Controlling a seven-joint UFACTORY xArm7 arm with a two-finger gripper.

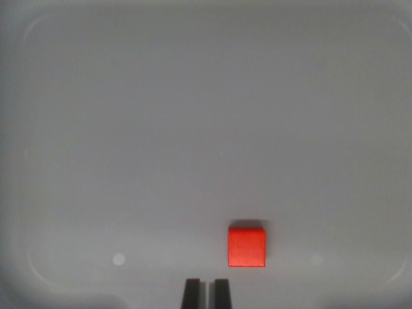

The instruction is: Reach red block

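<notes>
Fingertips of the black 2-finger gripper [206, 293], nearly clenched and holding nothing, sit low-centre, just left of the small red cube-shaped block [246, 246] lying flat on the grey tray [193, 116]; probably light, rigid, best pinched across opposite flat sides.

Bare grey tray [129, 129] all round; only the red block [246, 246] stands there.

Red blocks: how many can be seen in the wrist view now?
1. The red block lies on the grey tray, low in the picture, just up and toward the wrist view's right from the gripper. Nothing in view could hide another.
</notes>
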